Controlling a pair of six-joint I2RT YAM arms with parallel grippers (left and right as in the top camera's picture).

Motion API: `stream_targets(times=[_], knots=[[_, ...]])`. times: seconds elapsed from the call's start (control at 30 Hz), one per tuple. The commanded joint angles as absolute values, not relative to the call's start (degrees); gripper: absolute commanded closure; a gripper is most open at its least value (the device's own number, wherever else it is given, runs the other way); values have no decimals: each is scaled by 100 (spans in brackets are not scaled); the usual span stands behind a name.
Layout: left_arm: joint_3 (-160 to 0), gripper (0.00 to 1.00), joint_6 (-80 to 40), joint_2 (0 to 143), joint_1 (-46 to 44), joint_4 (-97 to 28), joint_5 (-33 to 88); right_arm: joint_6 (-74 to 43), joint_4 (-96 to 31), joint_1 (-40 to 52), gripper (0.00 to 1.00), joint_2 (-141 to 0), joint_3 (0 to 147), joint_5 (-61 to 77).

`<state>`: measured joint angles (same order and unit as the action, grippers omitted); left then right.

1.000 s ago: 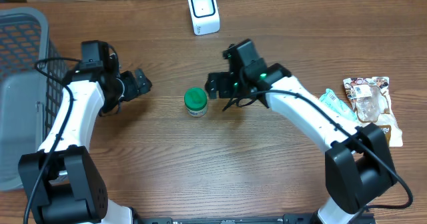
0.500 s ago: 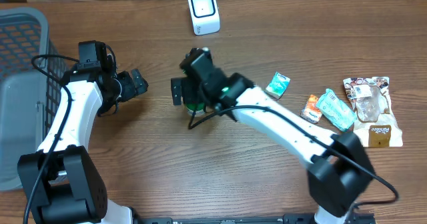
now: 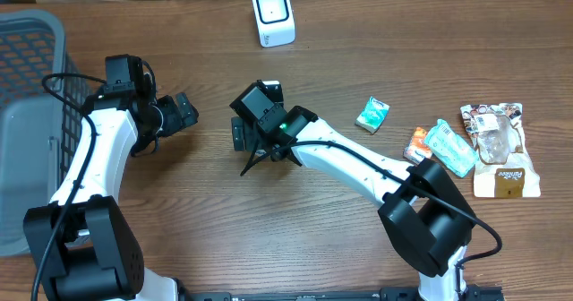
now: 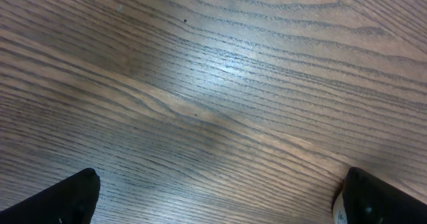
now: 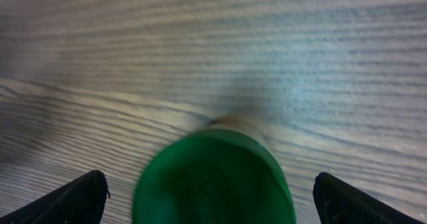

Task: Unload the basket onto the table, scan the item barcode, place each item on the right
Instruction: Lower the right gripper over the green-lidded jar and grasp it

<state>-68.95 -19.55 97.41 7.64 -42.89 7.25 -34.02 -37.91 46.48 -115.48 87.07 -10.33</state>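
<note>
Your right gripper (image 5: 212, 201) hangs wide open over the green-capped container (image 5: 213, 174), which stands mid-table with its cap framed between your fingertips, well short of the scanner (image 3: 272, 14). It looks small, rigid and light, probably smooth-sided, so take it squarely across the round cap or just under it, firmly enough that it can't twist. Your left gripper (image 4: 220, 197) is open too, over bare table (image 4: 220, 84).

Jar (image 5: 212, 171) under right gripper (image 5: 217, 201) (scanner (image 3: 272, 14) beyond)
</note>
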Motion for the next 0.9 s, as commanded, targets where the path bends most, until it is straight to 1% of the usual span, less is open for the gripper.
stream_targets(times=[0.0, 0.03, 0.1, 0.2, 0.23, 0.33, 0.43, 0.53, 0.73, 0.87], knots=[[-7017, 0, -1949, 9623, 801, -4305, 659, -3041, -3942, 4639, 0, -11611, 8818, -1039], [-7017, 0, -1949, 9623, 801, -4305, 659, -2842, -4005, 4639, 0, -11611, 8818, -1046], [-7017, 0, -1949, 9623, 801, -4305, 659, -2436, -4091, 4637, 5, -11611, 8816, -1048], [-7017, 0, -1949, 9623, 801, -4305, 659, -1863, -4106, 4633, 22, -11611, 8814, -1050], [-7017, 0, -1949, 9623, 801, -4305, 659, -1691, -4104, 4633, 30, -11611, 8814, -1052], [-7017, 0, -1949, 9623, 801, -4305, 659, -1264, -4058, 4622, 41, -11611, 8814, -1140], [-7017, 0, -1949, 9623, 801, -4305, 659, -816, -4056, 4622, 48, -11611, 8814, -1264], [-7017, 0, -1949, 9623, 801, -4305, 659, -108, -4084, 4600, 50, -11611, 8816, -1260], [-7017, 0, -1949, 9623, 801, -4305, 659, 1651, -4346, 4508, 49, -11611, 8814, -1240], [-7017, 0, -1949, 9623, 801, -4305, 659, 1962, -4440, 4397, 45, -11607, 8816, -1223]])
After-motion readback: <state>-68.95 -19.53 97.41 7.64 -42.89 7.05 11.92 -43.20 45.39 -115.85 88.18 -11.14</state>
